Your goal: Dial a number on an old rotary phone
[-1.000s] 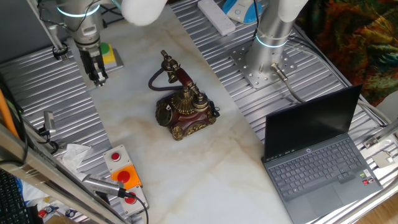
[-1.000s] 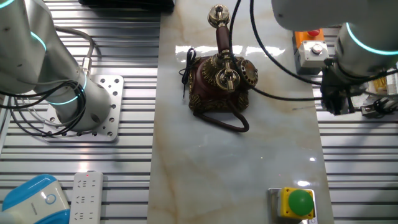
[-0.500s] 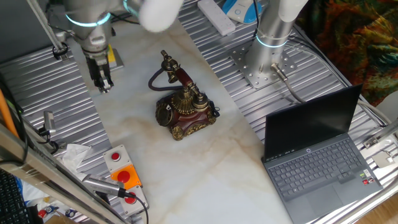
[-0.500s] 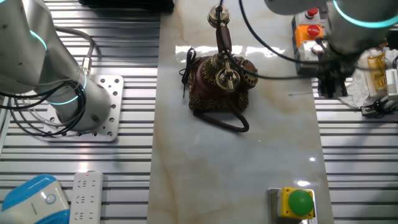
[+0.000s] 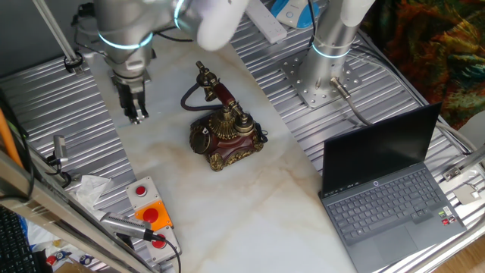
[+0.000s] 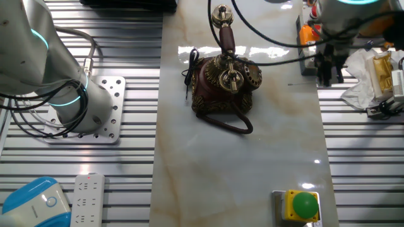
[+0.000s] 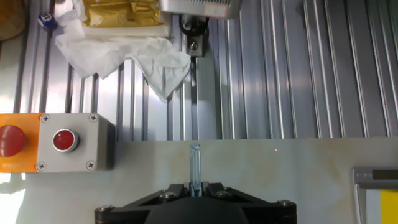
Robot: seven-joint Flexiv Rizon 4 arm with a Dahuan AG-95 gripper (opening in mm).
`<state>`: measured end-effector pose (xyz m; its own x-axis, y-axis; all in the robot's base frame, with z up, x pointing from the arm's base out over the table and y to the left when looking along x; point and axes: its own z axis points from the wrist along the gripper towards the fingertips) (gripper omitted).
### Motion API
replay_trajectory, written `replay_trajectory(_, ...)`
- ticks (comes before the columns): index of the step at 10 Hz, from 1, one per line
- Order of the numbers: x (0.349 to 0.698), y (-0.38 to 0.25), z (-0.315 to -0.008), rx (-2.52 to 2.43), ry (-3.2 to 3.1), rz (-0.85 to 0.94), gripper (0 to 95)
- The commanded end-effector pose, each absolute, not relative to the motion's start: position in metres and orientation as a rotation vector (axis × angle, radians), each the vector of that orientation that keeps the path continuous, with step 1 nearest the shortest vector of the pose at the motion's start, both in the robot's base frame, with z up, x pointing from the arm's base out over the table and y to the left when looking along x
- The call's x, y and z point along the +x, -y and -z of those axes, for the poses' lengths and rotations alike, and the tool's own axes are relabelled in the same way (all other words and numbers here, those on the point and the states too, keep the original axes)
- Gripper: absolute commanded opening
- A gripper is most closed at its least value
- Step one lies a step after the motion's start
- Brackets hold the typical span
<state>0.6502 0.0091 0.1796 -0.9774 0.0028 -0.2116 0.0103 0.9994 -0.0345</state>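
One fixed view had the clenched gripper (image 5: 137,117) hanging at the old rotary phone's (image 5: 225,135) 9 o'clock, well apart.

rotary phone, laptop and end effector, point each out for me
rotary phone (image 5: 225,135): one fixed view, on its dark red body.
laptop (image 5: 390,203): one fixed view, on the keyboard.
end effector (image 5: 137,115): one fixed view, between the fingertips.
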Motion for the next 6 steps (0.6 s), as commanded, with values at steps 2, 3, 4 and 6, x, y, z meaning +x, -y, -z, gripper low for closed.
replay_trajectory(2,0.636,-0.021,-0.173,0.041,-2.896,0.066,0.0)
replay_trajectory(3,0.632,-0.025,-0.170,0.054,-2.888,0.064,0.0)
replay_trajectory(4,0.629,-0.028,-0.167,0.062,-2.880,0.063,0.0)
replay_trajectory(6,0.627,-0.029,-0.166,0.070,-2.878,0.053,0.0)
